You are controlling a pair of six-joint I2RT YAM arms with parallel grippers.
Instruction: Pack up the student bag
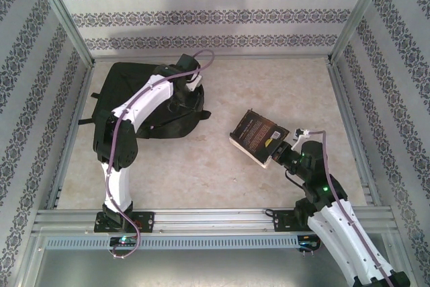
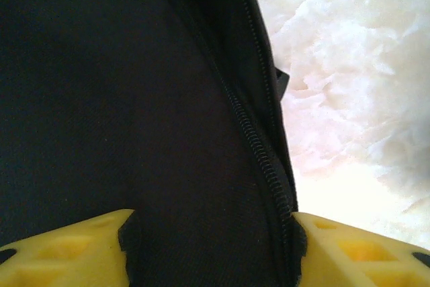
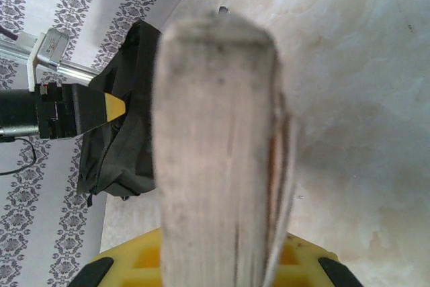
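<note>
On the overhead view the student bag (image 1: 124,82) lies in the upper left part of the table (image 1: 222,179), close to the back left corner, and my left arm reaches across it from below. On the left wrist view, the left gripper (image 2: 211,250) is spread wide. One yellow finger (image 2: 67,250) sits in the lower left corner and the other in the lower right, with black bag fabric filling the space between them. A zipper (image 2: 259,159) runs down the cloth from the top centre to just inside the right-hand finger, and pale table shows past the bag's edge on the right. I cannot tell whether the fingers are pressing into the fabric or only sitting on it. Right of centre on the overhead view is a book (image 1: 259,134) with a dark cover, turned at an angle and well apart from the bag. Its lower right corner is pinched by the right gripper (image 1: 277,147). The right wrist view shows the book's grey page edge standing straight up out of the yellow fingers (image 3: 134,263), which are clamped on it. The bag and the yellow tip of the left gripper sit behind it on the left of that frame. I cannot tell whether the book is touching the table.
</note>
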